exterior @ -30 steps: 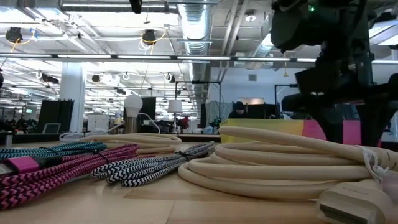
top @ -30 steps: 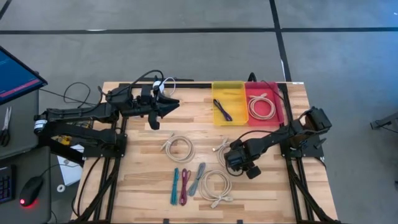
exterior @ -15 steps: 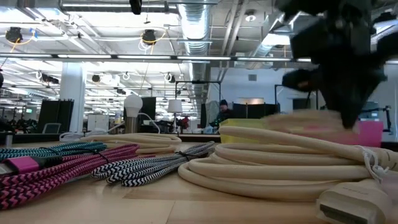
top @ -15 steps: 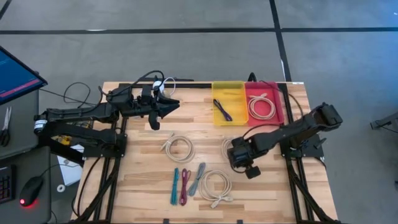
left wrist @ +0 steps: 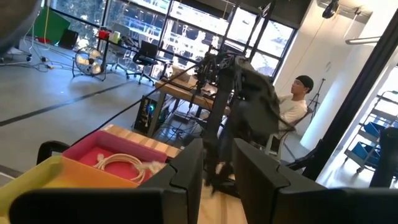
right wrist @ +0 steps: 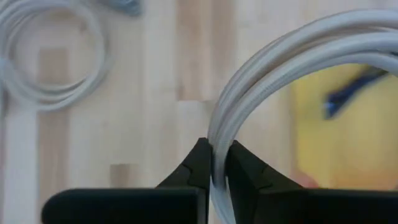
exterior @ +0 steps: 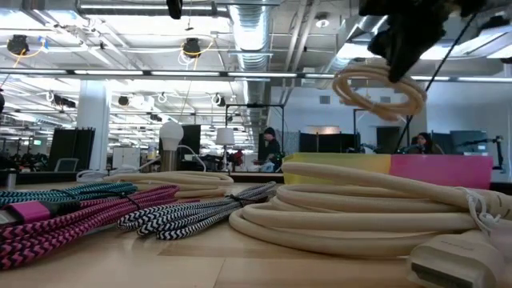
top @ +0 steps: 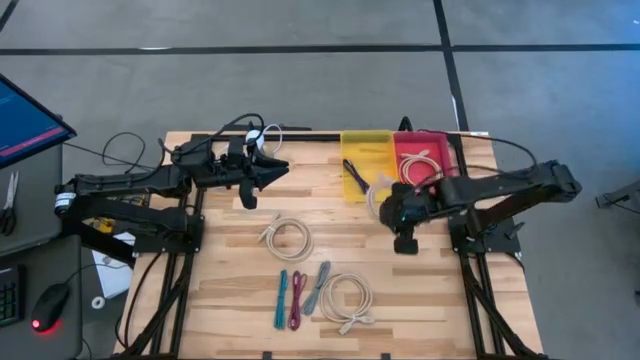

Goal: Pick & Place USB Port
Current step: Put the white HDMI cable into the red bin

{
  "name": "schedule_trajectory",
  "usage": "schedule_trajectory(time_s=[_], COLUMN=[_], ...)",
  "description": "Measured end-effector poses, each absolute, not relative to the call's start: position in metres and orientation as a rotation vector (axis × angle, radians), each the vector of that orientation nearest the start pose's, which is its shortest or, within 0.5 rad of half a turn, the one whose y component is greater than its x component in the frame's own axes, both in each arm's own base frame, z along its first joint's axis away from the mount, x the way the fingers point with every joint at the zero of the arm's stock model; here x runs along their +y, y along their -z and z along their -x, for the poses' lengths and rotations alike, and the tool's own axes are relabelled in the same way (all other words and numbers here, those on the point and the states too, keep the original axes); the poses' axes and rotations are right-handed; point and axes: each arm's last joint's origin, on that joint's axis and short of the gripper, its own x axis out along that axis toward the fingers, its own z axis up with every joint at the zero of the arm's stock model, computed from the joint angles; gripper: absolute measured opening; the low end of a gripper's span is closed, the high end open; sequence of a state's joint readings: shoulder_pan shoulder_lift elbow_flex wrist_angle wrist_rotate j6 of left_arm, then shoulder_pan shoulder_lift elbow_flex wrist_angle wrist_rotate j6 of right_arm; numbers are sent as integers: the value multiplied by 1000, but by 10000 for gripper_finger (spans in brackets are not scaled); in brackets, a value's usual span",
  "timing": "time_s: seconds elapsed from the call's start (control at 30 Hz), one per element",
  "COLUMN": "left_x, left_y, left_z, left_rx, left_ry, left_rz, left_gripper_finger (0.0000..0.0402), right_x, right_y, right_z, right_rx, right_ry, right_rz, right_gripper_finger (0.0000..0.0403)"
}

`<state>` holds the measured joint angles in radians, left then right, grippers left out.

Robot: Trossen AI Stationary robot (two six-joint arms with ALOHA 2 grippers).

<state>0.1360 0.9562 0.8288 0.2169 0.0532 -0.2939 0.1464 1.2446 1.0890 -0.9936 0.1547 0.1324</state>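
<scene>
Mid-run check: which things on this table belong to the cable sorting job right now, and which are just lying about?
In the job:
- right hand, shut on a white coil, lifted
- yellow bin, dark cable inside
- pink bin, holding a white cable
- two white coils on the table
- three braided cables

Lying about:
- left hand, waiting at the back
- mouse
- screen

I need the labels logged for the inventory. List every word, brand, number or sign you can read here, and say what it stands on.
None: no text can be read in any view.
Cream cables, braided cables, yellow bin, pink bin: no markings show.
Blue screen at the left edge: contents too small to read.
Room behind the table: no sign can be read.
</scene>
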Motion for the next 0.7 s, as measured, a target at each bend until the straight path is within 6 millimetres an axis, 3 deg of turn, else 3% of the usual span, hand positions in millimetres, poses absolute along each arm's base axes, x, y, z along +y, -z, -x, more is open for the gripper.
schedule_trajectory(time_s=[0.27,0.7], left_x=[28,28], left_y=[-356,-356], left_z=[-213,-213], left_rx=[-99,-100], left_ry=[-69,-69], left_rz=[286,287], left_gripper_finger=[86,86], right_x=[-10,-77], right_y=[-310,-311], right_z=[-201,-175], right_rx=[1103,1174], right_ry=[260,518], right_rz=[-28,-144], right_gripper_finger=[20,20])
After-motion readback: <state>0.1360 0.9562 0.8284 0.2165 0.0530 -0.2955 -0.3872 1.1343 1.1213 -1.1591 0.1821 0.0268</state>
